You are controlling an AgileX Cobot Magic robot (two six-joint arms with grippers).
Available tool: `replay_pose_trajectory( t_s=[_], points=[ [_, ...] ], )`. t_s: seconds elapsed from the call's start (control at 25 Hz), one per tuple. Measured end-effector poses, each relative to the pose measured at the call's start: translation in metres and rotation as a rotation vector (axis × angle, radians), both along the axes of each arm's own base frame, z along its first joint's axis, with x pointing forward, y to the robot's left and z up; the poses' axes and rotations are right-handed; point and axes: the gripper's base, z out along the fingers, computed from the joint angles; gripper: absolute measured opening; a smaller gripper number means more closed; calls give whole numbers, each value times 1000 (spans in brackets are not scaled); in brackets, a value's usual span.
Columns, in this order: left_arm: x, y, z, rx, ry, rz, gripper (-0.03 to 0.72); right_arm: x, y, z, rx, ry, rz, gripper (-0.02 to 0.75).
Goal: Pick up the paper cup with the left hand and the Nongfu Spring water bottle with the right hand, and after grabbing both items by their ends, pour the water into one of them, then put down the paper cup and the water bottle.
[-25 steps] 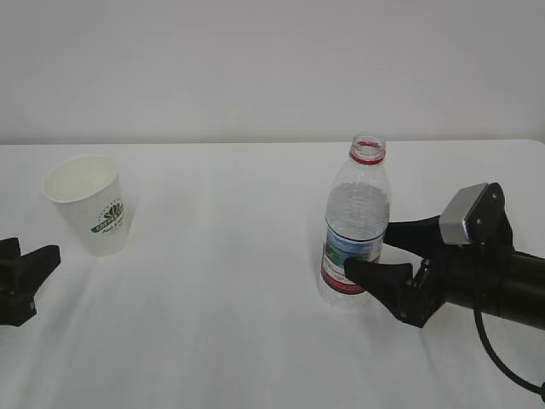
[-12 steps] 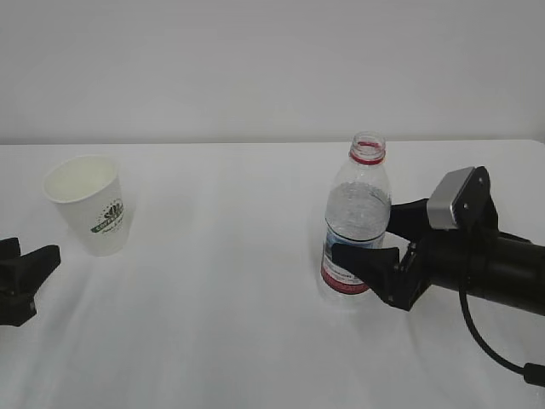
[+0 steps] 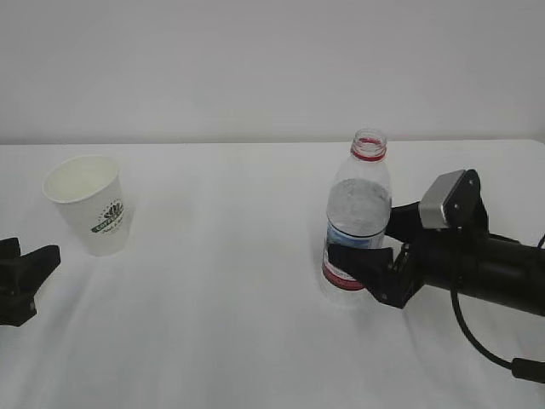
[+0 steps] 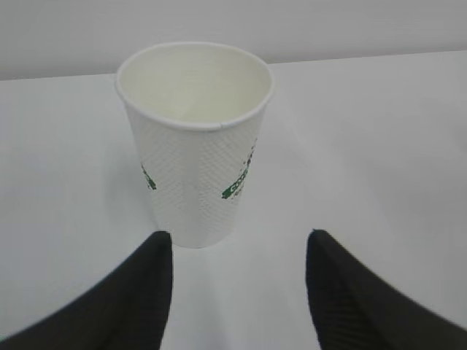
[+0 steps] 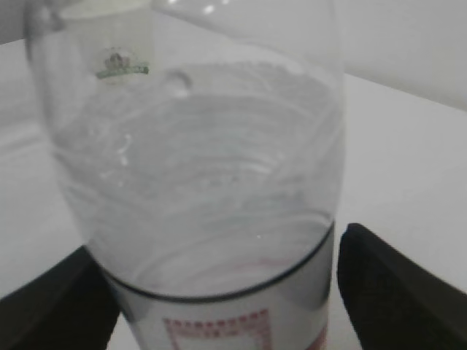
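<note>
White worktop, bare wall. My right gripper straddles the bottle at three o'clock, jaws wide, unclamped: thin, slippery, water-heavy, so I'd grip the label band. Left gripper gapes before the light, crushable cup at nine.

White paper cup with green logo; clear bottle, red neck ring, seemingly red-banded label.
</note>
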Motion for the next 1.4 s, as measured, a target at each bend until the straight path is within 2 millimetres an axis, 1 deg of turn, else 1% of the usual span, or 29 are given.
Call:
replay_pose_trajectory(
  t_s=[0.08,0.28,0.48,0.88,1.08,1.24,1.4],
  points=[
    [0,0,0,0,0,0,431,1,0,-6,0,18,-1,675],
    [0,0,0,0,0,0,431,4,1,-9,1,25,2,675],
    [0,0,0,0,0,0,431,9,2,-18,9,53,8,675],
    [0,0,0,0,0,0,431,20,3,-14,19,28,10,674],
    [0,0,0,0,0,0,431,21,3,-14,24,30,8,671],
    [0,0,0,0,0,0,431,21,3,-14,25,31,7,657],
    [0,0,0,0,0,-2,431,21,3,-14,25,31,7,591]
  ],
)
